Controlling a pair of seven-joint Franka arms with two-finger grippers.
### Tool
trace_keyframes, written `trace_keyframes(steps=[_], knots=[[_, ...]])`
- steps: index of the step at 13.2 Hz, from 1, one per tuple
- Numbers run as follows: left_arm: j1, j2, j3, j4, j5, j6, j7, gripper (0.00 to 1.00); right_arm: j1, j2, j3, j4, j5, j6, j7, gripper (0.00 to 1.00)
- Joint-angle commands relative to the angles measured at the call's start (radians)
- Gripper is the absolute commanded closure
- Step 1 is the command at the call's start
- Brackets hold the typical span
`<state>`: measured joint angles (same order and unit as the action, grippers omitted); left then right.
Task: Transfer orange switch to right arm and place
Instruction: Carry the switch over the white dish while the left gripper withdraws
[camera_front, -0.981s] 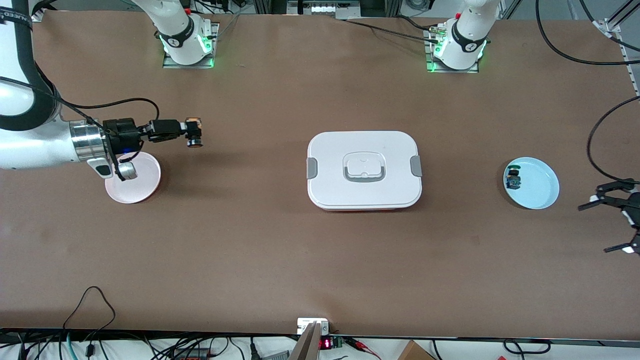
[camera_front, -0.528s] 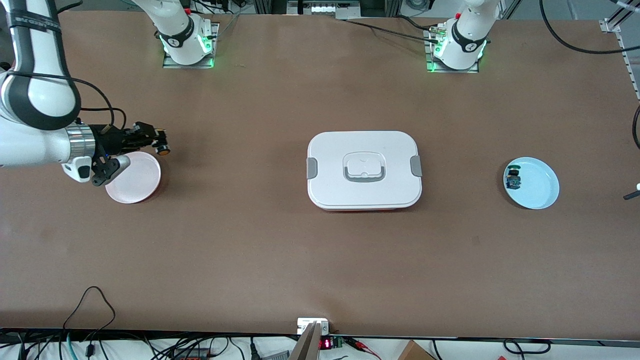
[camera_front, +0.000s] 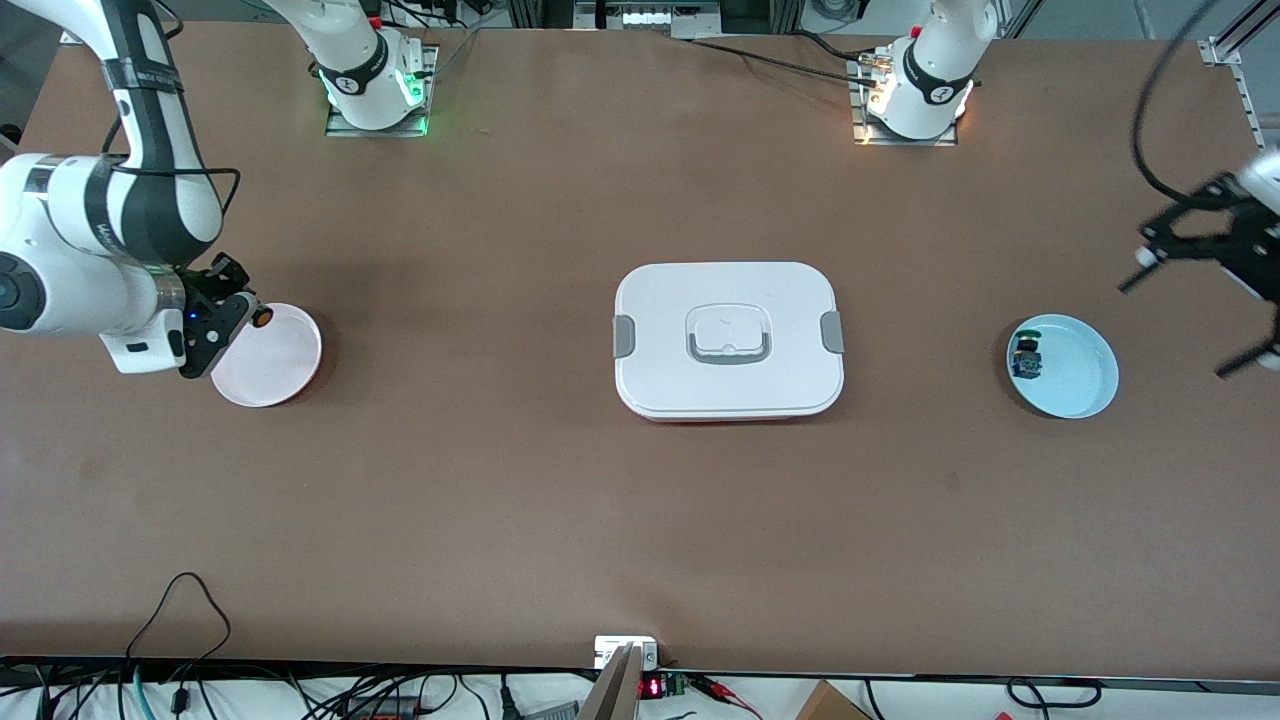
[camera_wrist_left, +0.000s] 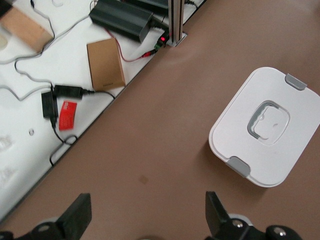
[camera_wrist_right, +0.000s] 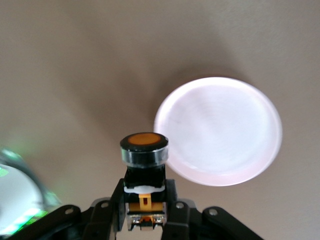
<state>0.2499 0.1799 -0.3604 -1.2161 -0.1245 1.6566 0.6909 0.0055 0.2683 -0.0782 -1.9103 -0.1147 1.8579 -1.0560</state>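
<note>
My right gripper (camera_front: 245, 312) is shut on the orange switch (camera_front: 262, 317) and holds it in the air over the rim of the pink plate (camera_front: 275, 360). In the right wrist view the switch (camera_wrist_right: 144, 149) stands up from the gripper (camera_wrist_right: 145, 202), round orange cap outward. Its black body and orange-yellow side bits sit between the fingers, with the pink plate (camera_wrist_right: 220, 132) beside it below. My left gripper (camera_front: 1172, 330) is open and empty, up in the air at the left arm's end of the table, beside the blue plate (camera_front: 1080, 385). Its fingers (camera_wrist_left: 77, 215) show spread wide in the left wrist view.
A white lidded box (camera_front: 728, 340) with grey clips sits mid-table and also shows in the left wrist view (camera_wrist_left: 267, 132). A green-capped switch (camera_front: 1026, 357) lies in the blue plate. Cables and boxes lie off the table's front edge (camera_wrist_left: 105, 62).
My right gripper has drawn back with the orange switch, from the open table to the pink plate's rim. My left gripper has come back into view, higher up.
</note>
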Motion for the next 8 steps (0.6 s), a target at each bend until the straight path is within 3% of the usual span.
trace_keyframes(steps=[1, 3, 4, 6, 8], knots=[[-0.139, -0.173, 0.16, -0.248, 0.02, 0.017, -0.29, 0.0, -0.028, -0.006, 0.011, -0.076, -0.051, 0.148, -0.126, 0.97], [-0.266, -0.218, 0.302, -0.356, 0.035, 0.011, -0.361, 0.0, -0.047, 0.015, 0.011, -0.099, -0.075, 0.245, -0.218, 0.97], [-0.291, -0.226, 0.334, -0.414, 0.031, 0.018, -0.431, 0.0, -0.051, 0.028, 0.011, -0.104, -0.075, 0.289, -0.258, 0.97], [-0.294, -0.217, 0.336, -0.441, 0.035, 0.026, -0.667, 0.0, -0.061, 0.048, 0.011, -0.116, -0.075, 0.34, -0.283, 0.97], [-0.296, -0.197, 0.336, -0.468, 0.037, 0.028, -0.748, 0.0, -0.074, 0.066, 0.011, -0.159, -0.077, 0.429, -0.321, 0.97]])
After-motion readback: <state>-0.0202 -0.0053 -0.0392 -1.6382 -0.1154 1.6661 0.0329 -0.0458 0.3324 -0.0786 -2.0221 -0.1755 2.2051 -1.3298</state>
